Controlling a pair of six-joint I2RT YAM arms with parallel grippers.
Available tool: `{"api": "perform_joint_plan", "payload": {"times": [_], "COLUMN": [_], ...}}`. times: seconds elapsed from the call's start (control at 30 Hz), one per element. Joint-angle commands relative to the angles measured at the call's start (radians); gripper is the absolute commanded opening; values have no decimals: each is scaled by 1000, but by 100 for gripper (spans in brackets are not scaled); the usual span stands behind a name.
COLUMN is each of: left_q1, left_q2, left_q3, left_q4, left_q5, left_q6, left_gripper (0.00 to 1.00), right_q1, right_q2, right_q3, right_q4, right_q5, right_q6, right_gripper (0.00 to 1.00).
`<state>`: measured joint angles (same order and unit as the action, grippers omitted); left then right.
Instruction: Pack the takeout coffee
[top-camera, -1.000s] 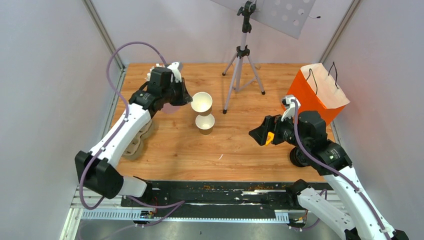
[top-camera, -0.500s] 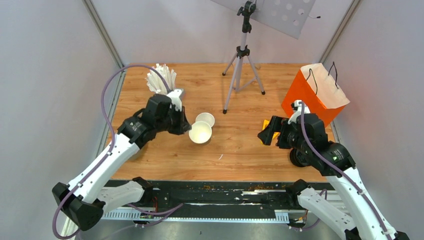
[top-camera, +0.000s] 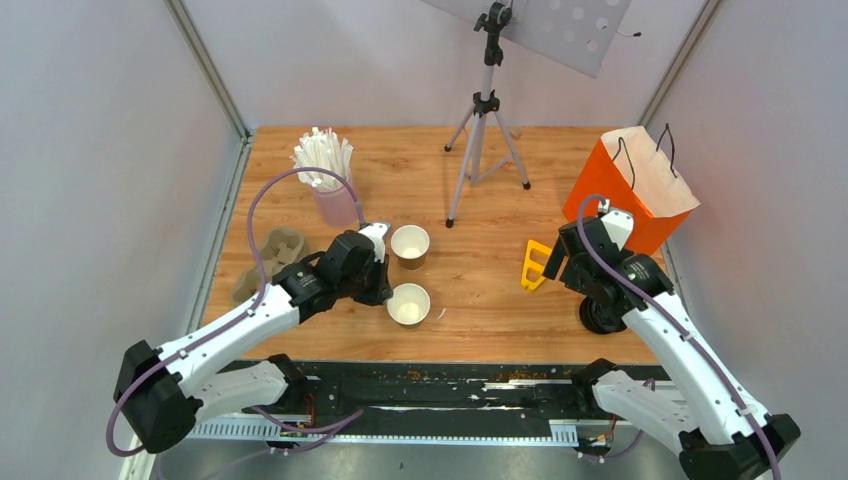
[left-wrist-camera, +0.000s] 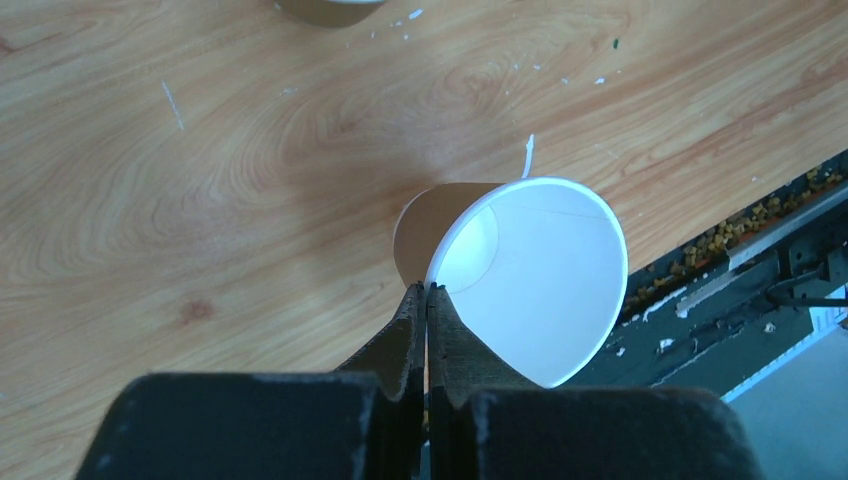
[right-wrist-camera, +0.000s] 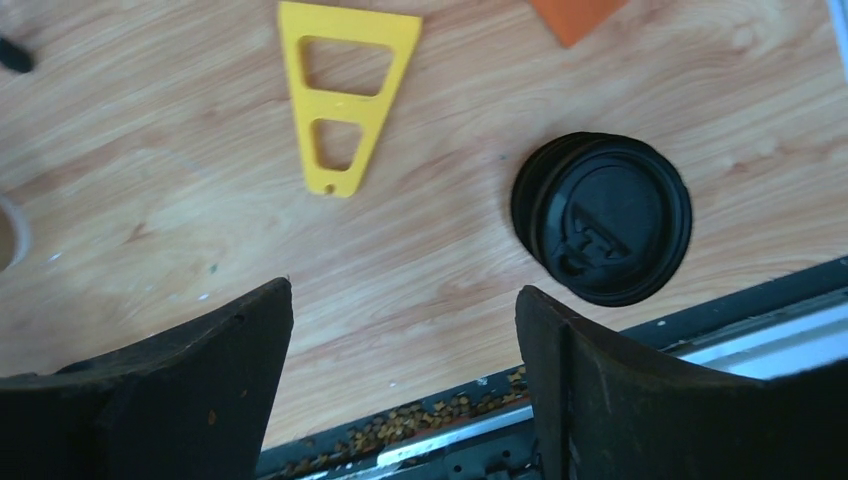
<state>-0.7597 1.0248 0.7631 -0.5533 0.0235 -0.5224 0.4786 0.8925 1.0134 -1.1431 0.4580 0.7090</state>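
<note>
The takeout coffee (top-camera: 410, 245), a kraft-brown cup with a white rim, stands upright mid-table; its base shows at the top edge of the left wrist view (left-wrist-camera: 325, 8). My left gripper (top-camera: 385, 291) (left-wrist-camera: 427, 291) is shut on the rim of a second, empty kraft cup (top-camera: 409, 304) (left-wrist-camera: 540, 280), held tilted just in front of the coffee. A stack of black round lids (top-camera: 600, 315) (right-wrist-camera: 605, 220) lies near the front right. My right gripper (top-camera: 563, 262) (right-wrist-camera: 400, 330) is open and empty, above the table left of the lids.
A yellow triangular plastic piece (top-camera: 533, 265) (right-wrist-camera: 345, 90) lies flat left of my right gripper. An orange paper bag (top-camera: 632, 185) stands at the back right. A pink cup of white sticks (top-camera: 325, 175), a pulp cup tray (top-camera: 265, 260) and a tripod (top-camera: 485, 130) stand further back.
My left arm carried the empty cup from behind the coffee to its near side. My right gripper drew back right from above the yellow piece, which lies on the table.
</note>
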Motion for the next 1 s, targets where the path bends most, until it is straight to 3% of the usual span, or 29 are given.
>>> {"api": "perform_joint_plan", "payload": {"times": [0.0,0.3,0.43,0.6,0.9,0.97], "left_q1": [-17,-46,-53,-54,-54,-53], "left_q2": [29,91,105,89,29,2], "left_q3": [10,-25,-40,-17,142,169], "left_q4": [151,234,244,211,29,-12], "left_q5": [-9,22,38,35,37,28], "left_q6": [-7,-23,-27,-14,61,83], "left_gripper": [0,0,4,20,56,59], "right_q1": [-54,-316,-415,-511,-598,-603], "right_q2": [36,-17,-28,-21,-31,-43], "right_q3": [-49,-179,-205,-240,-273,-284], "right_q4": [32,222,263,284,255,257], "right_q5": [133,-44,-86,-158,-179,-191], "right_q6": [-14,-119,-159,-162,-97,-88], "right_gripper": [80,64,51,38,34,34]}}
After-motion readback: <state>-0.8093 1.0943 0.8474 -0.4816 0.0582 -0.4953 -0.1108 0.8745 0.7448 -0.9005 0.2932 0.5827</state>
